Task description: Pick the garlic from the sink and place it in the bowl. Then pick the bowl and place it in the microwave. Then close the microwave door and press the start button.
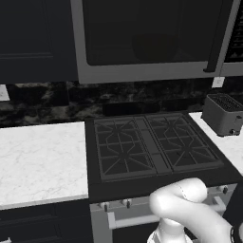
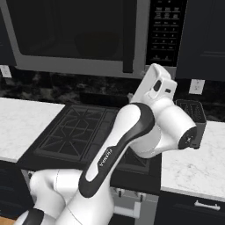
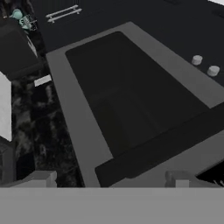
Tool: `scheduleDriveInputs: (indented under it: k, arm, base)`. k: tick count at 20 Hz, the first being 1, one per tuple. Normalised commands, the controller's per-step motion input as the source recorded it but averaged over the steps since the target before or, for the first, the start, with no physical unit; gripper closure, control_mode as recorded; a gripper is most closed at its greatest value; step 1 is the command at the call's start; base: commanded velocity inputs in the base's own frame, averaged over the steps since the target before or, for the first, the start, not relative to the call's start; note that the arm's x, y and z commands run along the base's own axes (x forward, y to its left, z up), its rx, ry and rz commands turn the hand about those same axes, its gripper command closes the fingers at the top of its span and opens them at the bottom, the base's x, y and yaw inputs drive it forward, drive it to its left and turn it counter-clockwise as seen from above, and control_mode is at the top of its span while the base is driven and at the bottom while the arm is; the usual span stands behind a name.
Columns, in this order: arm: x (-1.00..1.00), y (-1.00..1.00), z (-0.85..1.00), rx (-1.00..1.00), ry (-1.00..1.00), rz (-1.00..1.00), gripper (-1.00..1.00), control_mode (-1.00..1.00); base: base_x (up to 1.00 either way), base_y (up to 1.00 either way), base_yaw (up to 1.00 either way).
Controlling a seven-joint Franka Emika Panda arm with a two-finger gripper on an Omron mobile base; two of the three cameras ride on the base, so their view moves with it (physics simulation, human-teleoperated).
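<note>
With my gripper (image 3: 111, 181) spread open and empty just before the closed microwave door (image 3: 131, 105), I could miss the button panel (image 2: 166, 33) off to one side.

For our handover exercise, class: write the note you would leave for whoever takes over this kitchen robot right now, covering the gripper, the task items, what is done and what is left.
Gripper: open, empty, raised close to the microwave door.
Door: shut. A dim rounded shape behind its window looks like the bowl; too dark to make out the garlic.
Done, apparently: bowl in, door closed.
Left: press start on the button panel, right of the door.
</note>
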Motion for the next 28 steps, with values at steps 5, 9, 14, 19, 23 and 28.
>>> scheduleDriveInputs:
  k: [5,9,14,19,23,28]
  arm:
    - [0.39,-0.34,0.06,0.0,-0.03,0.0,-1.0,-1.0]
    - [0.58,-0.11,0.0,0.0,0.0,0.01,-1.0,-1.0]
    - [0.4,-0.1,0.1,0.0,0.0,0.03,-1.0,-1.0]
    - [0.26,-0.16,0.1,0.0,0.0,0.04,-1.0,-1.0]
    - [0.25,-0.14,0.0,0.0,0.0,0.04,-1.0,-1.0]
    - [0.15,-0.17,0.0,0.0,0.0,0.03,-1.0,-1.0]
  base:
    - [0.0,0.0,0.0]
    - [0.0,0.0,0.0]
    - [0.0,0.0,0.0]
    - [0.0,0.0,0.0]
    - [0.0,0.0,0.0]
    - [0.0,0.0,0.0]
